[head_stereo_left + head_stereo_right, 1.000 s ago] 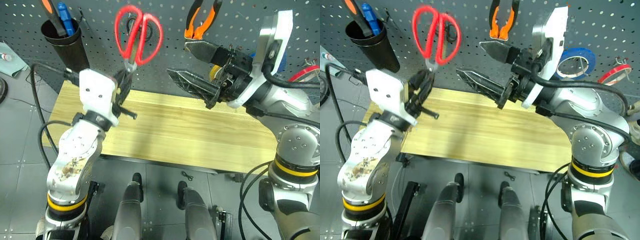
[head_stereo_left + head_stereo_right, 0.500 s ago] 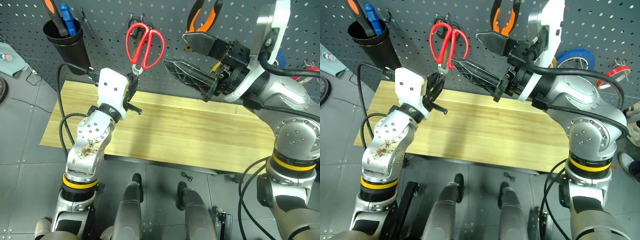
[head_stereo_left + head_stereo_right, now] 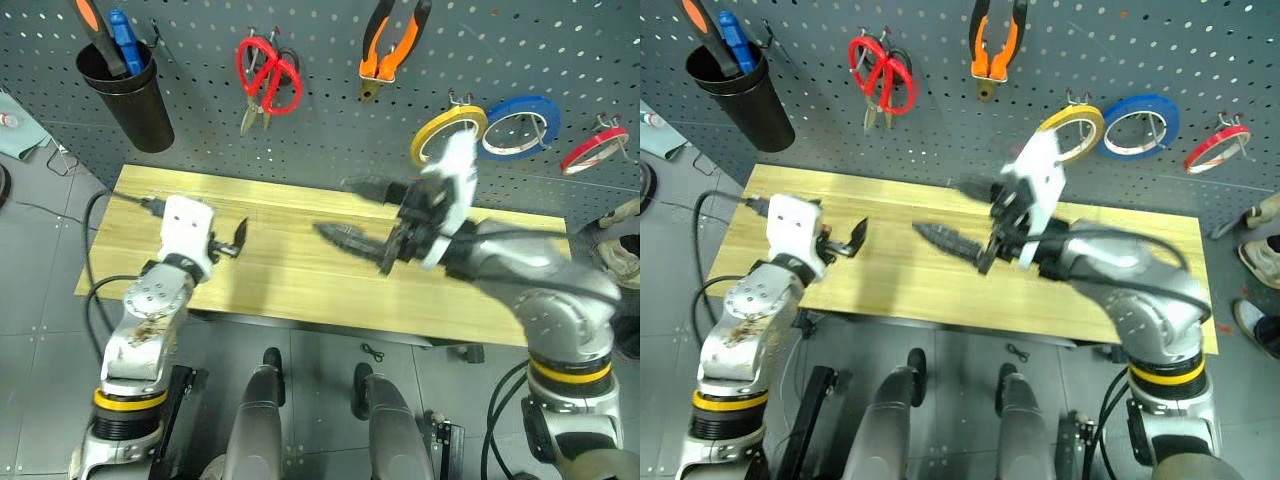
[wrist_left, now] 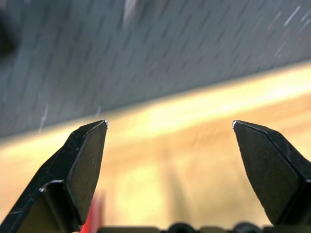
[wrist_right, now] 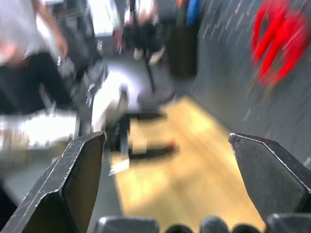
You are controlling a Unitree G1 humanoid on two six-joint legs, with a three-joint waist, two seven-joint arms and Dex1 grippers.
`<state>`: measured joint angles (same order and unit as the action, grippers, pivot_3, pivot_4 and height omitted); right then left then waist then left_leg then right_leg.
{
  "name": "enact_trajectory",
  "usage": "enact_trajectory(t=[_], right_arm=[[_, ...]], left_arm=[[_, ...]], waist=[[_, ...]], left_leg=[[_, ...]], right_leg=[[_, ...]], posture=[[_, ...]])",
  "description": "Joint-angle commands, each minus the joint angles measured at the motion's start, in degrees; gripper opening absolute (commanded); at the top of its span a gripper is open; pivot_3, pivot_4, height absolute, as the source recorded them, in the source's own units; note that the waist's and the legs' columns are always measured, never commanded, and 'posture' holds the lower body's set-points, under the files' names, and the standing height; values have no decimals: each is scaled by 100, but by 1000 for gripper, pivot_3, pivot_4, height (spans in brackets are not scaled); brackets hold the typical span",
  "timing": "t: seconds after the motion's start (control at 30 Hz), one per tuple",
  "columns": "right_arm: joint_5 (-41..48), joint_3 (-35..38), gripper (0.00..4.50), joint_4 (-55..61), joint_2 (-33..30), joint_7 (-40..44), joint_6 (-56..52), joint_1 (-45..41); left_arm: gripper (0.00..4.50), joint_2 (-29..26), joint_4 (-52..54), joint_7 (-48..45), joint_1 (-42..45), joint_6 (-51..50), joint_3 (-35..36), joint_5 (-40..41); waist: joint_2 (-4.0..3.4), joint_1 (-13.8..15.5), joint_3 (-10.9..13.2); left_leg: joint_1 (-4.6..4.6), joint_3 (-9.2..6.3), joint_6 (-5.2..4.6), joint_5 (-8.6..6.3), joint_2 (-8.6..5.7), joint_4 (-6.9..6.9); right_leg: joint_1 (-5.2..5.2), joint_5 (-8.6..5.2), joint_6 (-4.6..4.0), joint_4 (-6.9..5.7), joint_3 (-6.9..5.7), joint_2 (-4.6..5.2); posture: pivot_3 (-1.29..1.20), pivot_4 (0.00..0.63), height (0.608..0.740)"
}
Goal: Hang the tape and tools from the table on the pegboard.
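1. A second ago my left gripper (image 3: 236,240) was pinched on the blades of the red-handled scissors (image 3: 268,78) up at the pegboard (image 3: 330,130); now the scissors hang from their hook alone, handles up, blades down, and the gripper has come down over the table (image 3: 300,290) with its jaws spread wide and nothing between them.

2. My right gripper (image 3: 350,215) has also dropped away from the board and hovers over the middle of the table, jaws wide and empty, as they were a second ago.

3. The orange-and-black pliers (image 3: 392,45) hang to the right of the scissors; the yellowish tape (image 3: 447,135) sits on a hook beside the blue roll (image 3: 518,126), with the red roll (image 3: 594,150) further right.

4. The black cup holder (image 3: 128,90) holds an orange-handled and a blue-handled tool. I can make out a slim red-handled screwdriver on the table by my left gripper.

5. I read the scissors as hung and the job near its end.
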<state>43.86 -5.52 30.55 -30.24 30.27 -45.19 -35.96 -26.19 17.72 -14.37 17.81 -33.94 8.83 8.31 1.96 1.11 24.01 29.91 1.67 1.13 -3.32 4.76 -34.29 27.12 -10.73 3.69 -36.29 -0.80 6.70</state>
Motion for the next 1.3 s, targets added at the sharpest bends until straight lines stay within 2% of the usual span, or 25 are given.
enact_trajectory(t=[0.03,0.07,0.2,0.4,0.63,0.73,0.8,0.93,1.07,1.17,1.23,1.27,1.3], right_arm=[[-688,-680,4500,7,51,340,466,0],[-841,-838,4500,-138,100,393,513,-50],[-1324,-1165,4500,-594,201,662,676,-341],[-1620,-1107,4500,-997,237,979,723,-651],[-1642,-887,4500,-960,239,1036,521,-732],[-1639,-814,4500,-913,213,1017,416,-726],[-1654,-782,4500,-889,222,1009,368,-714],[-1690,-770,4500,-898,246,1008,334,-705],[-1758,-764,4500,-982,254,1047,454,-675],[-1588,-472,4500,-890,263,1079,486,-480],[-1198,-61,4500,-580,305,1140,443,-302],[-1101,31,4500,-508,341,1157,457,-234],[-781,284,4500,-342,376,1124,332,-222]], left_arm=[[4471,-432,-475,-462,11,-399,389,282],[4471,-587,-789,-588,112,-527,475,340],[4471,-988,-2066,-1056,749,-793,503,529],[4471,-1090,-3546,-1382,1590,-433,21,234],[4471,-1054,-4745,-1595,1977,403,-246,-42],[3658,-1049,-5086,-1654,2128,502,-277,-73],[2743,-1034,-5123,-1685,2143,478,-283,-71],[713,-998,-4968,-1755,2056,377,-281,-28],[670,-964,-4566,-1763,1857,249,-176,92],[670,-870,-3316,-1800,1378,67,-44,376],[670,-830,-1825,-1690,929,-274,111,616],[670,-799,-1418,-1626,788,-367,173,680],[670,-605,-549,-1298,633,-762,400,882]], waist=[[-2,8,6],[-3,12,7],[-6,49,35],[-9,167,61],[-6,166,154],[-6,152,155],[-6,147,155],[-7,140,155],[-7,139,155],[-7,151,155],[-6,181,154],[-5,199,154],[-4,222,153]], left_leg=[[0,-1,-2,2,7,0],[-1,-3,-1,2,11,0],[-7,-4,7,0,17,6],[5,-3,-3,19,14,9],[4,-4,-5,20,15,35],[4,-4,-5,21,16,37],[4,-4,-4,21,16,37],[4,-4,-4,21,16,39],[4,-4,-4,20,15,39],[6,-4,-3,21,15,42],[8,-5,1,22,16,45],[15,-10,6,25,17,49],[17,-11,9,26,16,49]], right_leg=[[1,-6,0,1,0,-7],[3,-19,-33,2,1,-12],[9,-10,-53,0,3,-17],[11,-14,-54,14,7,-16],[18,-6,-51,5,0,-17],[20,-6,-50,3,0,-17],[20,-8,-50,4,0,-17],[20,-12,-58,5,0,-16],[20,-13,-57,7,1,-16],[20,-9,-53,11,1,-15],[20,5,-52,12,-2,-16],[21,8,-51,19,-9,-16],[21,10,-50,19,-8,-15]], posture=[[83,472,740],[87,476,740],[89,504,740],[83,533,740],[64,543,740],[59,543,740],[65,541,740],[67,538,740],[77,519,740],[97,490,740],[106,471,740],[112,458,740],[118,446,740]])
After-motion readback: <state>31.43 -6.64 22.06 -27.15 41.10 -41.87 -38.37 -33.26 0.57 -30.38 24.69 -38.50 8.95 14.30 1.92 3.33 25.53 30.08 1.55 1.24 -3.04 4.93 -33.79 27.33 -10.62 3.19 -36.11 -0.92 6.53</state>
